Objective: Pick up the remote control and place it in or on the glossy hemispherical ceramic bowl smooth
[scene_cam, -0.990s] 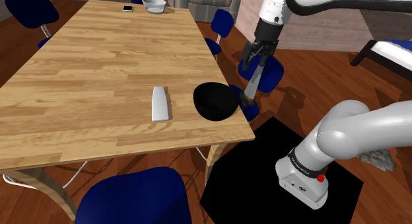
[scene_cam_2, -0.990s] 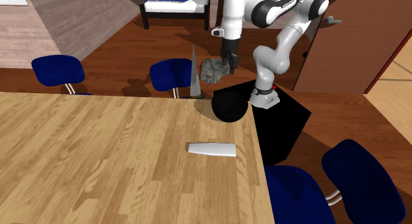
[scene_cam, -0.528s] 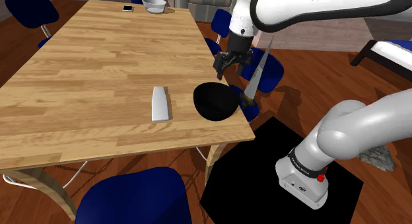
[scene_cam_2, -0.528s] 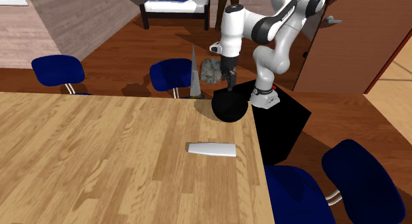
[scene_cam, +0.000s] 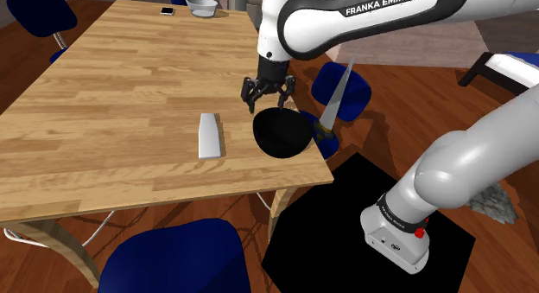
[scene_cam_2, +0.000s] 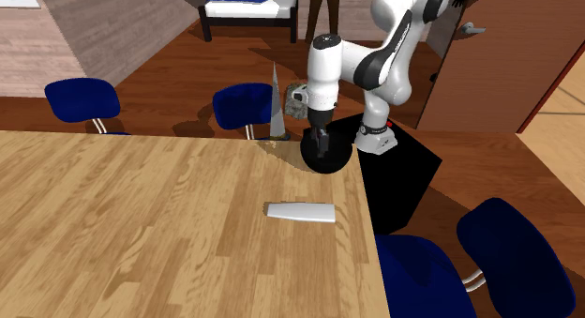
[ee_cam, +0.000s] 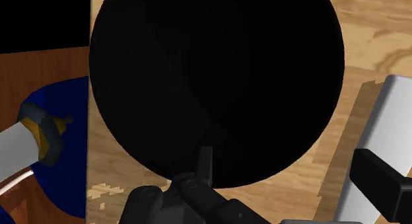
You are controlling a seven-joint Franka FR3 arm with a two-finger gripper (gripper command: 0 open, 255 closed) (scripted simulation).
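Note:
The remote control [scene_cam: 209, 135] is a plain pale grey slab lying flat on the wooden table [scene_cam: 112, 92], a short way to the shoulder view's left of the bowl. The bowl [scene_cam: 281, 132] is glossy black and round, and it sits near the table's corner by the stand. My gripper [scene_cam: 268, 96] hangs open just above the bowl's far rim, with nothing between its fingers. The second exterior view has the gripper [scene_cam_2: 320, 143] over the bowl [scene_cam_2: 326, 155] and the remote [scene_cam_2: 301, 212] nearer the camera. Looking along the gripper [ee_cam: 294, 180], I see the bowl [ee_cam: 218, 84] below and the remote [ee_cam: 389, 123] beside one finger.
A tall grey pointed object [scene_cam: 335, 94] with a yellow base stands just off the table edge beside the bowl. Blue chairs [scene_cam: 173, 257] ring the table. A small white bowl [scene_cam: 201, 6] and a small flat device [scene_cam: 167, 10] sit at the far end. The black stand [scene_cam: 371, 231] is below the corner.
The arm has swung from beyond the table's edge toward the shoulder view's left and lower, so the gripper is now over the bowl. The fingers stay open. Remote and bowl have not moved.

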